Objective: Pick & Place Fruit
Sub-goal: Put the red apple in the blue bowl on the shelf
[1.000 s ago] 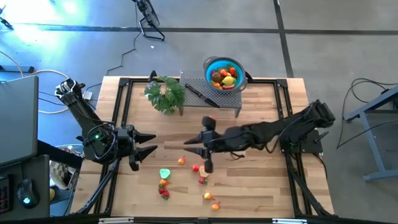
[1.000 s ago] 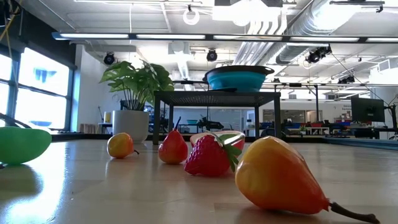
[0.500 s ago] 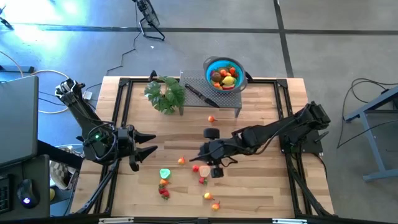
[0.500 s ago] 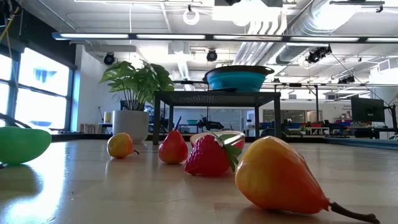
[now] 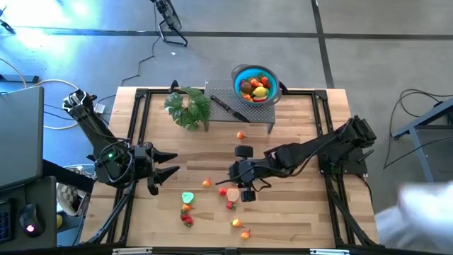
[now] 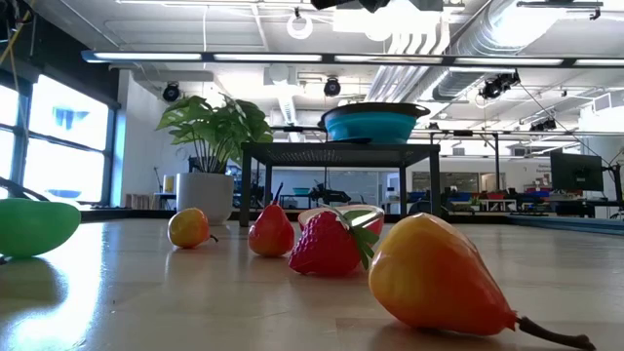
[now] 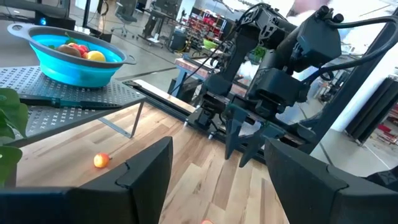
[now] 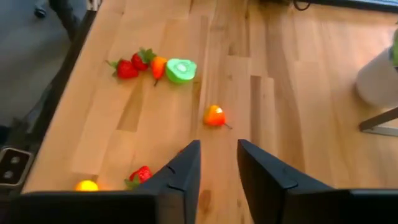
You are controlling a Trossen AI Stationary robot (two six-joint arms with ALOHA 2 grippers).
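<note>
Reaching in from the table's right side, the right arm lay stretched low across the wood in the high view, its right gripper (image 5: 239, 190) poised over the loose fruit (image 5: 230, 204) near the table's middle front, while the left gripper (image 5: 168, 168) waited at the left side with its fingers spread wide. More fruit sat in the blue bowl (image 5: 241, 74) on the mesh stand (image 5: 226, 99) at the back, beside the leafy plant (image 5: 188, 106), and one small piece (image 5: 241, 134) lay just in front of the stand. In the low view, a strawberry (image 6: 329, 245), a pear-shaped piece (image 6: 441, 276), two smaller pieces and a green half (image 6: 35, 226) rested on the table (image 6: 195, 302), with no gripper showing among them. In the left wrist view, the left arm's fingers (image 7: 149, 168) stood well apart, framing the right arm beyond. In the right wrist view, the right arm's fingers (image 8: 185, 168) stood a narrow gap apart, holding nothing, pointed down at the boards near an orange piece (image 8: 214, 116).
</note>
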